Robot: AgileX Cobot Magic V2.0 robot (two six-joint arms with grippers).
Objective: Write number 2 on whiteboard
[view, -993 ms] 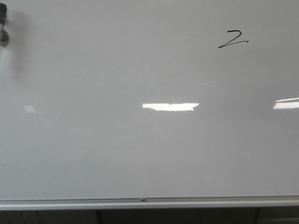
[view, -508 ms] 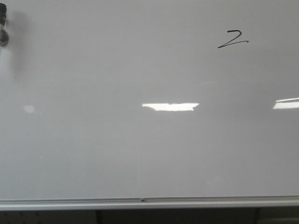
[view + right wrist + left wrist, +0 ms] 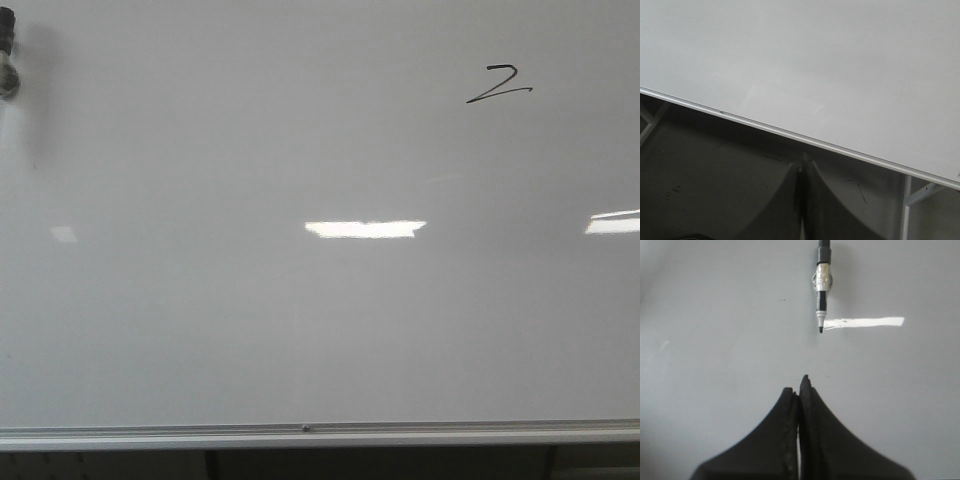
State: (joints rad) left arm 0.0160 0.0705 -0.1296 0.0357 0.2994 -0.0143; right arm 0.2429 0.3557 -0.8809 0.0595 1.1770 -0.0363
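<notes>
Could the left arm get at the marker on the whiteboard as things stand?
Probably yes: the marker sits on the whiteboard ahead of the left gripper with nothing between them, though the jaws are shut and would have to open first.

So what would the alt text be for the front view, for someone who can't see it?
A small black number 2 is written near the upper right of a large glossy whiteboard. Bright light reflections cross its middle, a silver rail runs along the bottom, and a dark marker shows at the upper left edge.

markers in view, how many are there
1: a black marker on the whiteboard, uncapped, ahead of the shut left gripper. The front view shows it at the board's far left edge.
</notes>
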